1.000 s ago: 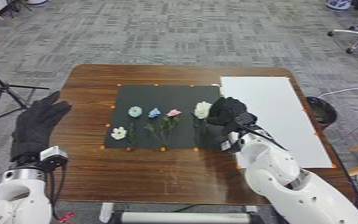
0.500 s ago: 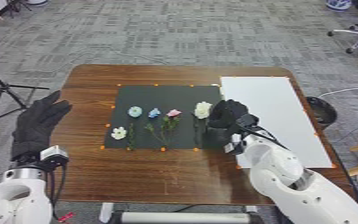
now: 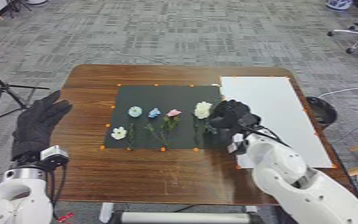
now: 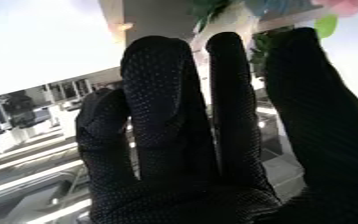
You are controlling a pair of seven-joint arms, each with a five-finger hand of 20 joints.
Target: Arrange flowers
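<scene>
At far left, beside the table, on the grey carpeted floor: a black metal tripod point(image 3: 5, 86). Next, just off the table's left side, the left hand point(image 3: 35, 127) in a black fabric glove, released, with fingers straight and pointing away from the robot. Then a brown wooden table point(image 3: 87, 100) with rounded corners, and on it a black rectangular mat point(image 3: 171, 94) marked around its edge by small orange spots.

Laid on the mat, from left: a small white flower point(image 3: 119, 133) with a yellow centre, nearer the robot than the other blooms; a pale blue round flower point(image 3: 135, 111) on a green stem; a smaller blue flower point(image 3: 154, 113); a pink flower point(image 3: 173, 113), with green leafy stems below this pair; and a large cream-white flower point(image 3: 202, 109) on a long dark stem.

Just to the right of the cream-white bloom, over the mat's right edge, the right hand point(image 3: 231, 116) in a matching glove. Released too: in the right wrist view, fingers mostly straight, only slightly bent in places, with the thumb well apart. Beyond the fingertips there, pink petals and dark green leaves point(image 4: 209, 10). Contact between glove and flower impossible to tell.

Farther right, a long white sheet point(image 3: 260, 107), partly beneath the right arm; past the table's edge, a black round bin point(image 3: 324, 111).
</scene>
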